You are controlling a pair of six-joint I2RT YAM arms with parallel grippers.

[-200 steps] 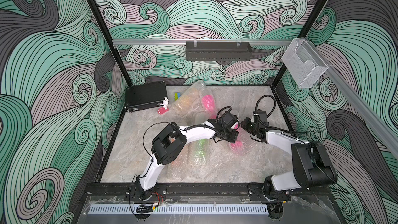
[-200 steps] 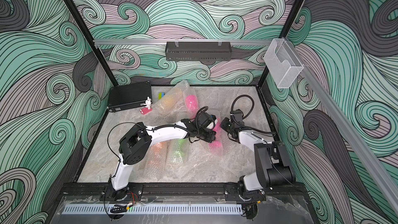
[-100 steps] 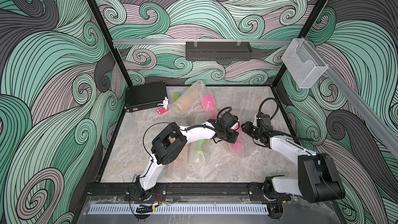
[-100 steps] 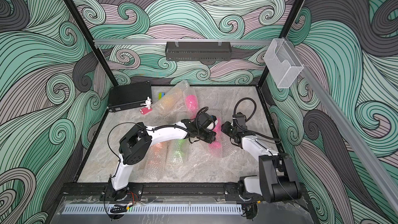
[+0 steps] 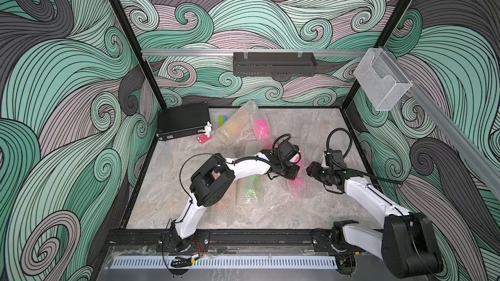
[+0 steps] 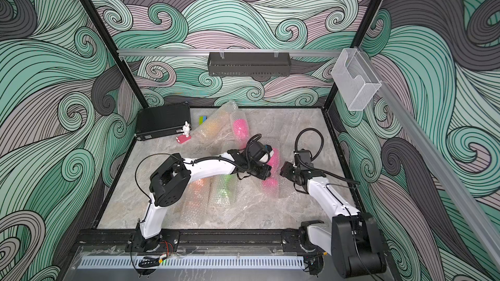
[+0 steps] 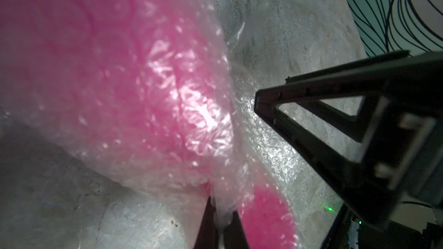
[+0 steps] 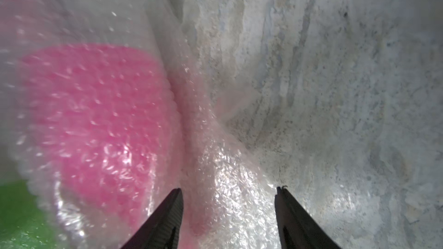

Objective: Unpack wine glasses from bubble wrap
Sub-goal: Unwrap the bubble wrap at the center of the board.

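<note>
No text, label, brand, number or sign can be read in any view.

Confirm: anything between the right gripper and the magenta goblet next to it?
Only the bubble wrap: the magenta goblet lies inside its sleeve, and a fold of wrap sits between the fingers of the open right gripper. The left gripper pinches that sleeve. Nothing else visible intervenes.
</note>
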